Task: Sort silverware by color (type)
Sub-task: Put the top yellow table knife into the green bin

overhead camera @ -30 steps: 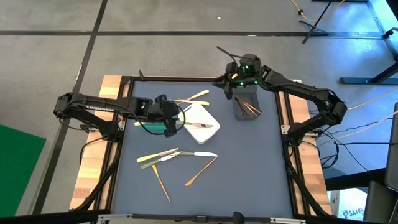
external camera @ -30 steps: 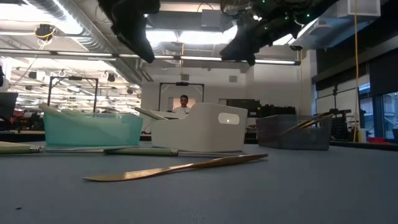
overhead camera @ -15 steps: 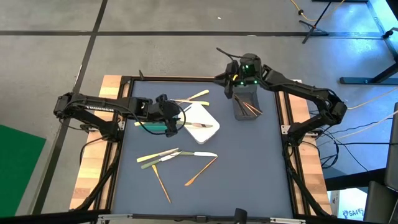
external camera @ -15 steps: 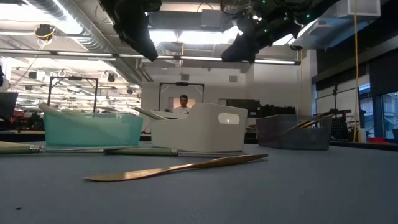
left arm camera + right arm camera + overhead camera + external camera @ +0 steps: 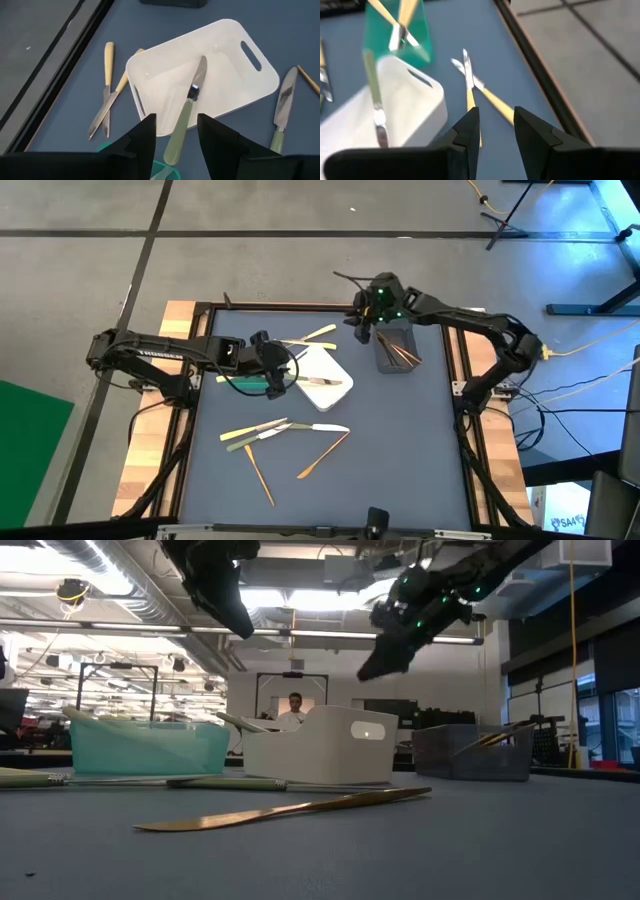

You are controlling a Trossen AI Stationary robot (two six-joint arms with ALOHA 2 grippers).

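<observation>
A dark blue-grey table (image 5: pixel 400 440) framed in black is shown from above, with both arms raised over its far half. The left gripper (image 5: pixel 274 376) is held above the green container (image 5: pixel 250 383), just beside the white bin (image 5: pixel 322 378); its fingers (image 5: pixel 142 142) are seen apart with nothing between them. In the white bin one green-handled knife (image 5: pixel 187 112) is laid crosswise, blade toward the right side of the table. The right gripper (image 5: pixel 362 318) is held above the table's far edge, near the grey container (image 5: pixel 397 348), fingers (image 5: pixel 467 132) parted and empty. In the grey container several orange-brown utensils (image 5: pixel 403 356) are leaned together. Two pale yellow knives (image 5: pixel 312 337) are crossed on the table beyond the white bin, near the far frame. Nearer the front, a cluster of light green and pale yellow utensils (image 5: pixel 255 431) is laid together, with a silver-bladed knife (image 5: pixel 322 429) just beside it. Two orange-brown utensils are left loose: one (image 5: pixel 260 475) at front left, another (image 5: pixel 323 456) at front centre. In the low view the nearest orange-brown piece (image 5: pixel 285 809) is seen flat before the three containers. A person (image 5: pixel 295 710) is visible in the room behind.
</observation>
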